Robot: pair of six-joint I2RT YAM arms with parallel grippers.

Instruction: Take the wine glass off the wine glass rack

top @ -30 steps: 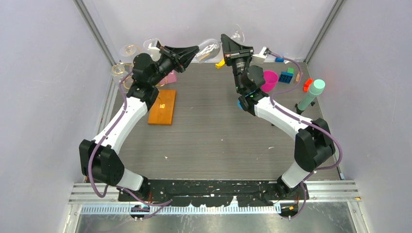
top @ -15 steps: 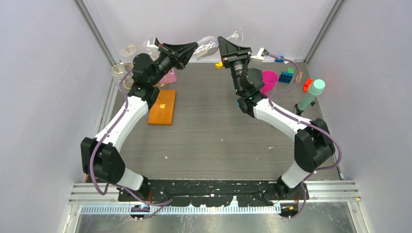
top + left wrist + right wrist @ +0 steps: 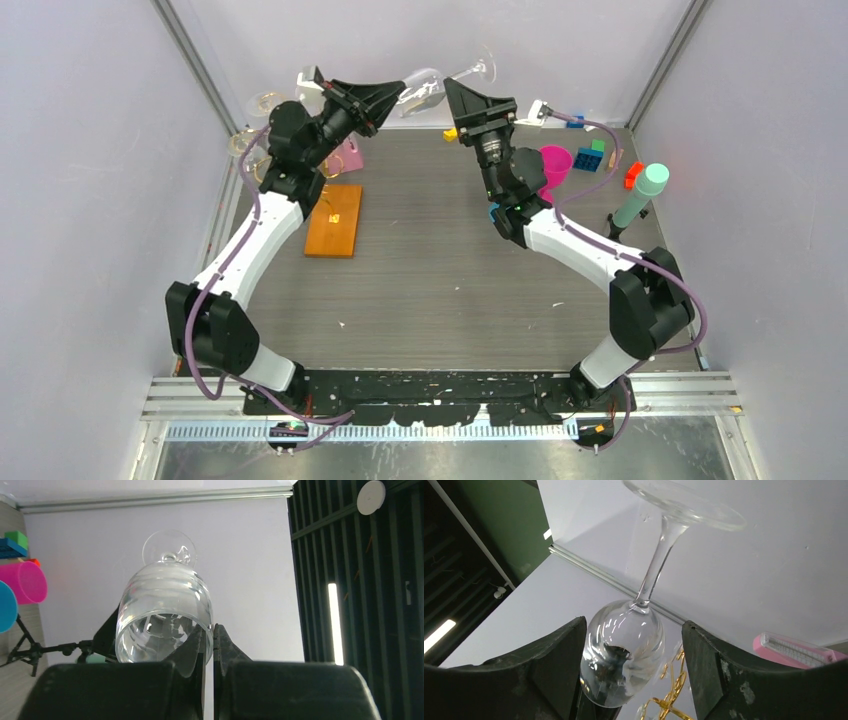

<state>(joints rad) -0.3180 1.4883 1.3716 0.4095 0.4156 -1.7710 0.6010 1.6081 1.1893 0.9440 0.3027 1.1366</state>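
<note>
- Bowl of wine glass [image 3: 624,652] sits between the spread jaws of right gripper [image 3: 634,626], gap on the right side only.
- Rim pinched by left gripper [image 3: 209,632], blocking that end.
- Behind the foot: rear wall [image 3: 570,45].

Wine glass rack [image 3: 334,221] wire partly hidden behind left arm [image 3: 262,228]; wine glass [image 3: 624,655] foot cut by frame top.

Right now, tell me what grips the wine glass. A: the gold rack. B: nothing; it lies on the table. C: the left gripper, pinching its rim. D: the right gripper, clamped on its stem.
C: the left gripper is shut on the rim of the wine glass; the right gripper stands open.
</note>
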